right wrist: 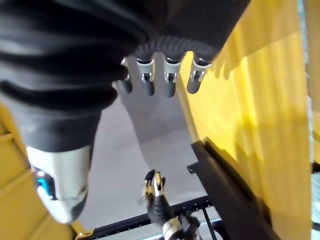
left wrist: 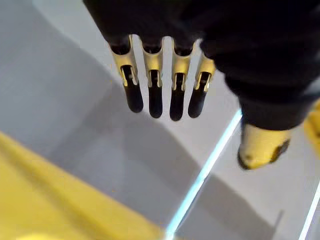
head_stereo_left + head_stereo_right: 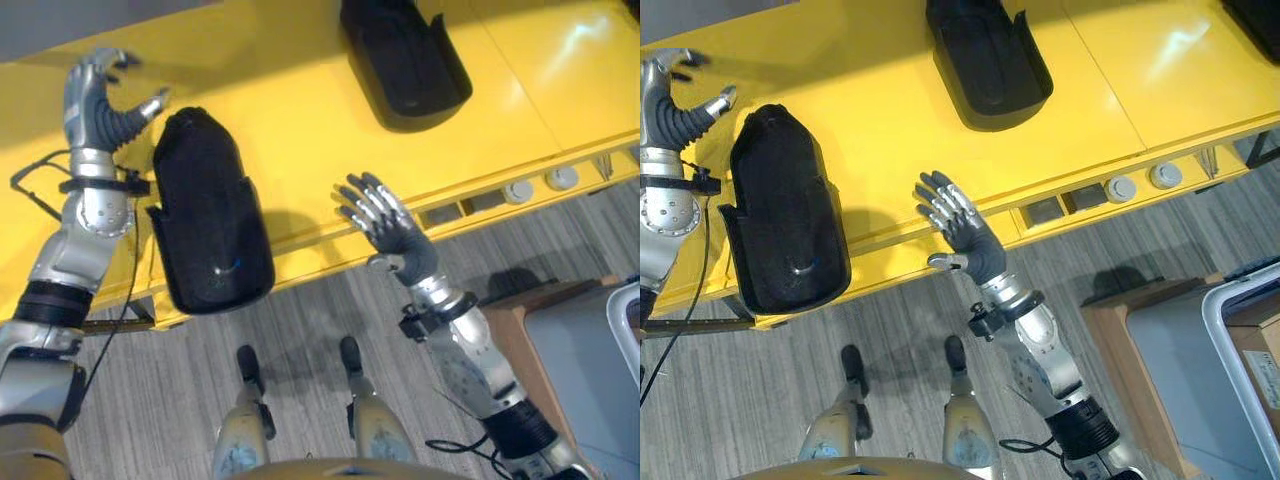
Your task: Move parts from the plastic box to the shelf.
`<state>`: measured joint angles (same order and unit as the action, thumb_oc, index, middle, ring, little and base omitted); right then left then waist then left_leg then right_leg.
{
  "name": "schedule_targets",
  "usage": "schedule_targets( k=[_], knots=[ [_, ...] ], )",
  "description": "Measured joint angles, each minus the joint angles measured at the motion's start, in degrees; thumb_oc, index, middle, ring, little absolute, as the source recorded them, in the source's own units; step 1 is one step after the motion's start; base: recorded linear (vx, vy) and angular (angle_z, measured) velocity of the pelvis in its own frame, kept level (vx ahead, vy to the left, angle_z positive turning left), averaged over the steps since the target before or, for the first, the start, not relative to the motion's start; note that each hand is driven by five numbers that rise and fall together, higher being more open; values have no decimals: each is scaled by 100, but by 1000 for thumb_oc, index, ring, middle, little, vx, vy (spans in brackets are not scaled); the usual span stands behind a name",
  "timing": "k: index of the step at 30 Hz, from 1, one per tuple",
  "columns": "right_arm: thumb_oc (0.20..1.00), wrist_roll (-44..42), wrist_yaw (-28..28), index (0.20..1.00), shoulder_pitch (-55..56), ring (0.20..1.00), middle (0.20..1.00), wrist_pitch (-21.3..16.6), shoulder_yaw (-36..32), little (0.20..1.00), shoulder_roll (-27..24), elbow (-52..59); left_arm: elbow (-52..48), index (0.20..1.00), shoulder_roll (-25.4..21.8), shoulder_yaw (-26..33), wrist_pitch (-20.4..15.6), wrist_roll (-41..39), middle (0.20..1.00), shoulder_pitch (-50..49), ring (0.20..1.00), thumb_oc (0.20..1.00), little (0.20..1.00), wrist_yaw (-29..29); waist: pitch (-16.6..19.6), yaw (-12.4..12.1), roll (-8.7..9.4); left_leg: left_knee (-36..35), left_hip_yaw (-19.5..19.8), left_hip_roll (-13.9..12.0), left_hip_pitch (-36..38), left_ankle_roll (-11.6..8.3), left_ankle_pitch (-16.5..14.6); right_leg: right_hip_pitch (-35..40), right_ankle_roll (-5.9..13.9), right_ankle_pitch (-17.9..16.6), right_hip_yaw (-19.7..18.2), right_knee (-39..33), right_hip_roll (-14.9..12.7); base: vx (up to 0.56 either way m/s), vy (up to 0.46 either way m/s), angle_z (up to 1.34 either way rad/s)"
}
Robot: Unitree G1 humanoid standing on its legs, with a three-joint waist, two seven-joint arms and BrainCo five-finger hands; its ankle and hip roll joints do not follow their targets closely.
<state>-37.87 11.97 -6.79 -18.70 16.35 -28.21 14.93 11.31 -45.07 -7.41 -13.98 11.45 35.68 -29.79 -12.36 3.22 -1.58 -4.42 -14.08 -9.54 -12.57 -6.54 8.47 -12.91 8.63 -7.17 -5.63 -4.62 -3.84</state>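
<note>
Above, as seen from the head camera, a yellow shelf surface (image 3: 300, 110) carries three black moulded parts. One black part (image 3: 207, 215) lies near the front edge on the robot's left, its wider end overhanging the edge slightly; the second black part (image 3: 405, 55) lies farther back, towards the middle, well apart from the first. The left hand (image 3: 98, 98) is raised just beside the rounded far end of the nearer part, fingers loosely spread and relaxed, thumb pointing towards the part without touching it; it holds nothing. In the left wrist view the same hand's fingers (image 2: 155, 95) hang straight and parallel over a grey surface, with a yellow edge below. The right hand (image 3: 962, 232) is held over the front edge of the shelf, palm open, fingers fanned wide and empty, between the first two parts and clear of both. In the right wrist view its fingers (image 1: 171, 80) extend straight, the yellow shelf beside them. Round pale objects lie on the lower shelf. A pale bin (image 3: 1240, 330) stands on the grey floor (image 3: 300, 340) at the robot's right; its contents cannot be made out.
</note>
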Motion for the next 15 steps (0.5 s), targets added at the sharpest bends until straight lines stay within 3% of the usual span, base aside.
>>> schedule_targets(
  k=[5, 6, 7, 10, 15],
  knots=[
    [1000, 109, 16, 1000, 311, 1000, 1000, -41, -213, 1000, -260, 223, -740, 1000, 78, 340, -241, 0, 1000, -440, 1000, 1000, 1000, 103, 44, 19, 76, 0, -7, -2, 301, -33, -103, 287, 5, 62, -6, 1, -3, 15, 44, -3],
    [865, 451, 57, 865, 653, 865, 865, -37, -367, 865, -444, 456, -1152, 1000, 142, 519, -378, 4, 1000, -825, 1000, 1000, 1000, 281, 178, 33, 219, 0, -38, -2, 423, -31, -123, 381, 6, 82, -34, 1, -9, -22, 21, -9],
    [200, 499, 61, 200, 701, 200, 200, -38, -362, 200, -440, 465, -1200, 1000, 145, 521, -396, 4, 1000, -874, 1000, 1000, 1000, 305, 215, 34, 281, 0, -49, -4, 461, -30, -125, 404, 6, 82, -50, 1, -7, -40, 28, -12],
    [200, 541, 290, 200, 992, 200, 200, 10, -262, 200, -294, 463, -1568, 1000, 379, 575, -469, -9, 1000, -1360, 1000, 1000, 1000, 543, 379, 19, 504, 1, -172, 5, 629, -24, -163, 483, 16, 102, -175, 52, -6, -65, 27, -13],
    [200, 182, 714, 200, 1422, 200, 200, 281, 192, 200, -249, 408, -1798, 1000, 678, 624, -652, -66, 1000, -1815, 1000, 1000, 1000, 792, 469, -4, 658, 42, -172, 4, 651, -27, -206, 460, 30, 221, -180, 196, -15, -50, 20, -3]
  ],
)
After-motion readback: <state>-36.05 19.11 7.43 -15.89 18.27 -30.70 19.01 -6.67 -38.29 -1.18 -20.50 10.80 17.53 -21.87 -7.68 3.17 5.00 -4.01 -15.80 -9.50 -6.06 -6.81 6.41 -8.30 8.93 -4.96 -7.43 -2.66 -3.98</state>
